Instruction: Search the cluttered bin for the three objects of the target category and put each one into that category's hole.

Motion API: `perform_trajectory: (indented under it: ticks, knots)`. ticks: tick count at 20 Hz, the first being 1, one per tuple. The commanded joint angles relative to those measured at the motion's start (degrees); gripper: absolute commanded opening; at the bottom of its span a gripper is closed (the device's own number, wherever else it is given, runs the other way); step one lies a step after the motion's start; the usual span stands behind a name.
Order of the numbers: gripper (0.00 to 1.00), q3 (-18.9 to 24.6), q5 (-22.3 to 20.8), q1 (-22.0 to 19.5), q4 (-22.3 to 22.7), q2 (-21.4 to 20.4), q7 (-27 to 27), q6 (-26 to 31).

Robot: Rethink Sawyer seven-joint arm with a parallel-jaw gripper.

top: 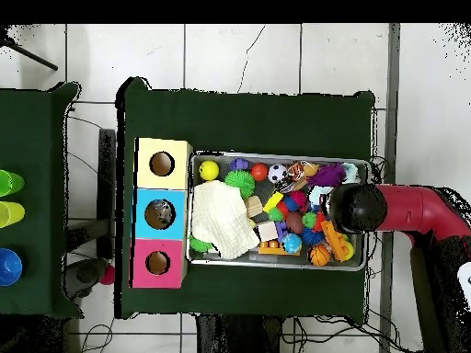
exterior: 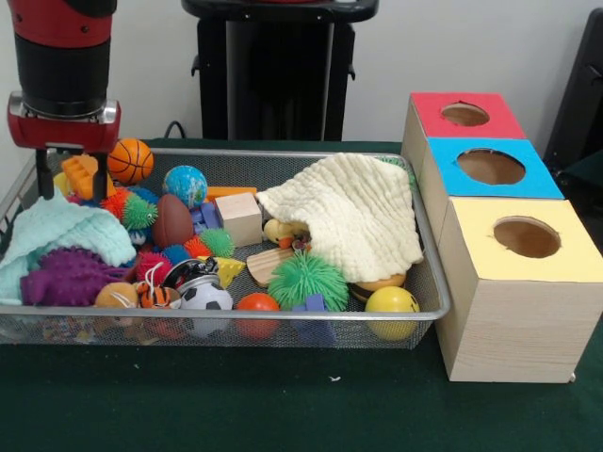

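Gripper [exterior: 70, 181]: I see its fingers apart, empty, over the basket's [exterior: 283, 153] end farthest from the boxes.
Silvery item [exterior: 191, 274]: possibly a tin, near the football [exterior: 205, 299].
Blue-topped hole [exterior: 491, 167]: middle box.

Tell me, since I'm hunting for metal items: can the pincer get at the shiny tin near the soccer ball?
Probably yes. The pincer hangs over the bin's far corner, and the tin lies partly exposed beside the soccer ball, though crowded by neighbouring toys.
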Motion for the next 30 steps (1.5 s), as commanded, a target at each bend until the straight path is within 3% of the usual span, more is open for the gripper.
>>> perform_trajectory:
  ticks: [1,5,9,15,25,30]
  knots:
    - [1.0,1.46,-7.25,0.66,0.35,2.05,-11.09,-5.89]
    - [1.0,1.31,-10.34,1.29,0.0,2.05,-11.01,-8.21]
    - [1.0,2.37,-13.72,1.74,-0.33,1.44,-15.05,-9.51]
    - [1.0,2.0,-10.78,0.25,0.12,3.42,-7.6,-11.29]
    - [1.0,1.16,-8.3,0.69,-1.47,7.02,-5.7,-8.21]
    - [1.0,0.42,-9.23,0.47,-1.87,9.16,-5.77,-8.68]
